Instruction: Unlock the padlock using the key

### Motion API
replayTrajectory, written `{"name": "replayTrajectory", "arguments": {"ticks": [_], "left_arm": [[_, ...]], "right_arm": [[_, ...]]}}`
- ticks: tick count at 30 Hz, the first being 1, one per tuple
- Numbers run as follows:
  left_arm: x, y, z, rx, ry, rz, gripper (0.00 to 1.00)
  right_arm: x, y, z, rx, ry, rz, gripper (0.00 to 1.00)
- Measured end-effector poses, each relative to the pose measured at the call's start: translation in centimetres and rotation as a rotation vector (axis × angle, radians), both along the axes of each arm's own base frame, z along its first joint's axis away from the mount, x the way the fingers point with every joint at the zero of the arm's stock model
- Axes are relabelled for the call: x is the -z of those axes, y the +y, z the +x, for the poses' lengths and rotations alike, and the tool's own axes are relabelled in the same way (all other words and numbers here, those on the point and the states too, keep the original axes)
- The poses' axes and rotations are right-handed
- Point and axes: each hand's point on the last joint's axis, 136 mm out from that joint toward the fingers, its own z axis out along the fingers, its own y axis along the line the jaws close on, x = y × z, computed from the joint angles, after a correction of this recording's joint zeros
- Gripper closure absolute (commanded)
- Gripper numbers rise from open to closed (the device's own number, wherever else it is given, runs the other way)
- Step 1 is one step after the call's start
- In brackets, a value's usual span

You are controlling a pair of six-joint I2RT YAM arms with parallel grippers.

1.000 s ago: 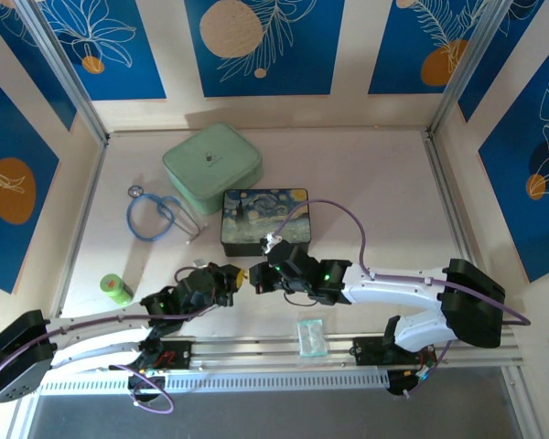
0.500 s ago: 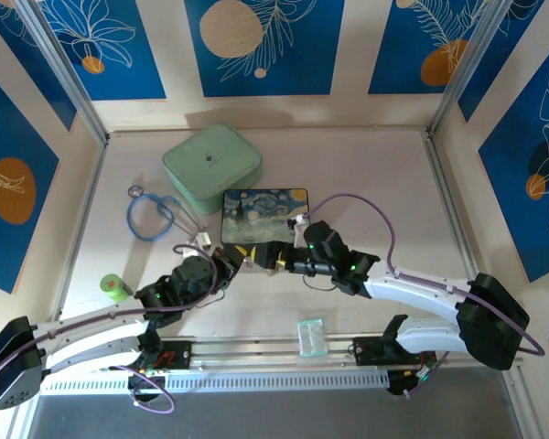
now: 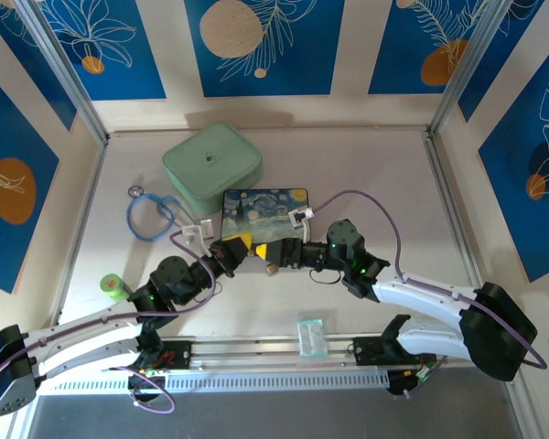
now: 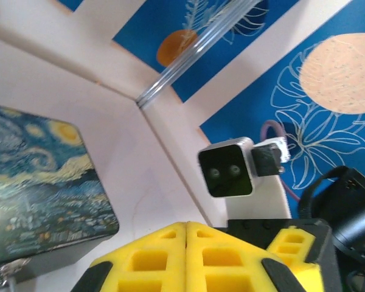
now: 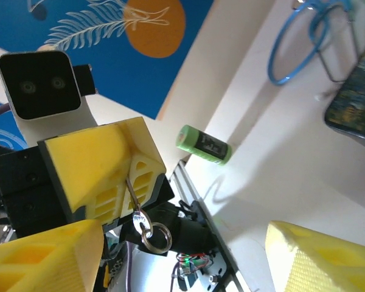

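Observation:
My left gripper (image 3: 235,245) is shut on the key (image 5: 131,196). In the right wrist view the small silver key sticks out from between its yellow fingers (image 5: 97,161), with a split ring (image 5: 156,237) hanging from it. In the left wrist view the left gripper (image 4: 187,224) shows closed pads and the key is hidden. My right gripper (image 3: 268,253) faces it a short way to the right, open, with nothing between its fingers (image 5: 319,258). A small brass thing, the padlock by its look (image 3: 271,269), lies just below the right fingers, at the front edge of the painted box (image 3: 261,212).
A mint-green case (image 3: 211,163) stands at the back. A blue looped cord (image 3: 152,216) lies left of the box. A green cylinder (image 3: 115,289) is at the near left, and a clear packet (image 3: 311,336) sits by the front rail.
Both grippers moved away from the front rail toward the painted box. The right gripper, shut a second ago, has opened. The left gripper stayed shut.

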Motion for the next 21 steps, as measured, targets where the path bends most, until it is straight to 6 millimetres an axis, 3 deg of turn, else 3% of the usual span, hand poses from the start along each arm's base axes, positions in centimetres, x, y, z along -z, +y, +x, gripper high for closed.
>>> {"name": "replayTrajectory", "arguments": {"ticks": [2,7,10,13,21], "left_arm": [[-1.1,-0.1,-0.2,0.010,-0.032,-0.032,1.00],[-3.0,-0.1,-0.3,0.022,-0.073,-0.112,1.00],[-3.3,-0.2,-0.3,0.024,-0.074,-0.137,1.00],[-3.6,-0.2,-0.3,0.025,-0.076,-0.154,1.00],[-4.0,-0.2,-0.3,0.027,-0.078,-0.179,1.00]], "right_arm": [[-0.7,0.4,-0.3,-0.021,-0.028,0.025,0.43],[-2.1,0.9,-0.8,-0.053,-0.077,0.078,0.48],[-2.8,1.0,-0.8,-0.058,-0.097,0.102,0.51],[-3.4,0.9,-0.9,-0.058,-0.114,0.124,0.60],[-3.7,1.0,-1.1,-0.065,-0.125,0.135,0.67]]}}
